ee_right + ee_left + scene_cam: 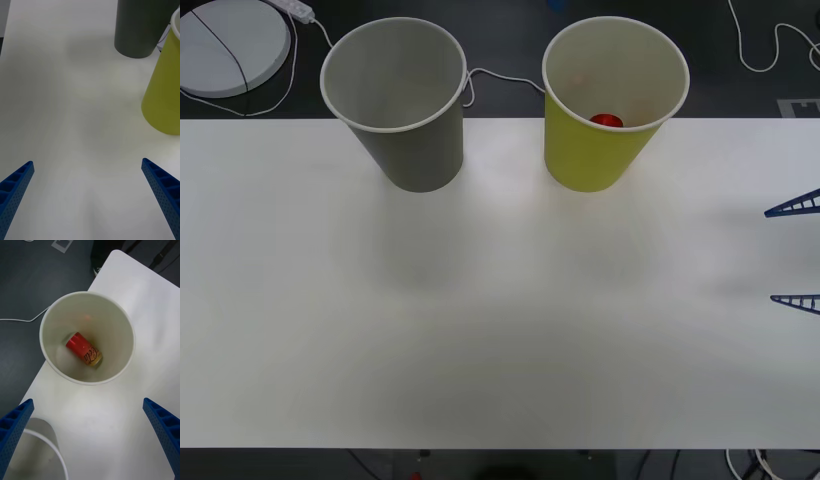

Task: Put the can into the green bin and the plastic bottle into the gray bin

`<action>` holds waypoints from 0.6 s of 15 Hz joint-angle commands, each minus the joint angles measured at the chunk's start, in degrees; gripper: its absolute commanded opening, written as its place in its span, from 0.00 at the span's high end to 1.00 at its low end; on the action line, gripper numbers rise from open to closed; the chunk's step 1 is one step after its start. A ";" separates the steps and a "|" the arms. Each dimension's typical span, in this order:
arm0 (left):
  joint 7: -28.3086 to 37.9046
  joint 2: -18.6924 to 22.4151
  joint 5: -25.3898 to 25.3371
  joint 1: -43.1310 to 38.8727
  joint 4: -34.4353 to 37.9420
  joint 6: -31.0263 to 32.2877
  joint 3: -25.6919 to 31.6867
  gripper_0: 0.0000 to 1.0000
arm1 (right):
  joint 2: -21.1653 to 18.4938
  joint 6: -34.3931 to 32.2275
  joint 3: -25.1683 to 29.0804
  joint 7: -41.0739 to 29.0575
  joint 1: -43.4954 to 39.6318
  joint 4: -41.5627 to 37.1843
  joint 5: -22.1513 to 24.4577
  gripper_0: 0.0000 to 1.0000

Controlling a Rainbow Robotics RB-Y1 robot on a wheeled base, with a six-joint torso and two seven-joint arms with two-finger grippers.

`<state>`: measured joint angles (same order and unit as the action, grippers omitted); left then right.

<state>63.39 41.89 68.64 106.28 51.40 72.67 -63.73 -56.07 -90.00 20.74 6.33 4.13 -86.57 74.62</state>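
The red can [607, 120] lies on its side at the bottom of the green bin [590, 155], which stands at the table's back right. From above, the left wrist view shows the can [84, 350] inside that green bin [112, 320]. My left gripper [87, 401] hangs open high above the bin. The gray bin [415, 150] stands upright to the left of the green one. At the table's right edge my right gripper [794, 252] is open and holds nothing. The plastic bottle is out of view.
The white table [500, 330] spreads wide in front of the bins. Behind it, on the dark floor, lie a round white disc [230, 45] and white cables [765, 55]. In the right wrist view both bins stand ahead, gray bin [138, 26] and green bin [165, 97].
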 commanded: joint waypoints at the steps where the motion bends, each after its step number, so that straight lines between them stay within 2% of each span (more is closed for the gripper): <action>1: -1.26 7.86 1.23 -5.73 7.67 1.51 5.10 0.00 | 0.00 0.00 0.00 0.00 0.00 0.00 0.00 0.00; 3: -1.78 13.31 1.32 -8.81 13.55 1.51 6.77 0.00 | 0.00 0.00 0.00 0.00 0.00 0.00 0.00 0.00; 6: -3.10 21.04 1.49 -16.54 21.90 2.39 12.84 0.00 | 0.00 0.00 0.00 0.00 0.00 0.00 0.00 0.00; 9: -7.76 25.61 2.73 -26.74 27.62 6.17 23.03 0.00 | 0.00 0.00 0.00 0.00 0.00 0.00 0.00 0.00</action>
<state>57.31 66.53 70.97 82.22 77.76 77.83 -43.26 -56.07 -90.00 20.74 6.33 4.13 -86.57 74.62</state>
